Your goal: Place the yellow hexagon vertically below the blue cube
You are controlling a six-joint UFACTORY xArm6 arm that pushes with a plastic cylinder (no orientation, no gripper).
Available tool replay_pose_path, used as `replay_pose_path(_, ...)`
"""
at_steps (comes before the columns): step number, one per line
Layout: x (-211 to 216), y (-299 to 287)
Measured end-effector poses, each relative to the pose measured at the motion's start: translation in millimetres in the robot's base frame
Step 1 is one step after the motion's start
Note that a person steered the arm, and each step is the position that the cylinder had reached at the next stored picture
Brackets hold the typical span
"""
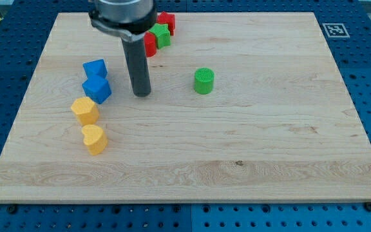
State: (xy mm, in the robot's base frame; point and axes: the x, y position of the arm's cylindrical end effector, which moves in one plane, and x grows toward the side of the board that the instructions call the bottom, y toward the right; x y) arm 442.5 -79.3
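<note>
Rod tip [142, 94] rests bare beside the blue cube [98, 89]; no jaws. The yellow hexagon [85, 110] looks light, rigid: shove its flat side.

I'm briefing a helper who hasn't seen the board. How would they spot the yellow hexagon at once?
Start at the wooden board's left side, where four blocks form a column. The yellow hexagon is third from the top, just under the lower blue block. The yellow block below it is heart-shaped.
</note>
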Motion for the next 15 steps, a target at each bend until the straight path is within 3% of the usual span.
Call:
replay_pose_path(1,25.2,16.4)
replay_pose_path(3,30.7,17.6)
replay_pose_path(5,102.1,27.6)
replay_pose_path(6,142.0,-13.3)
replay_pose_path(7,147.3,-88.9)
replay_pose_path(8,117.8,-158.3)
replay_pose_path(9,74.2,-187.0)
replay_pose_path(11,53.6,-183.4)
replay_pose_path(12,42.4,-152.9)
replay_pose_path(15,42.6,-141.9)
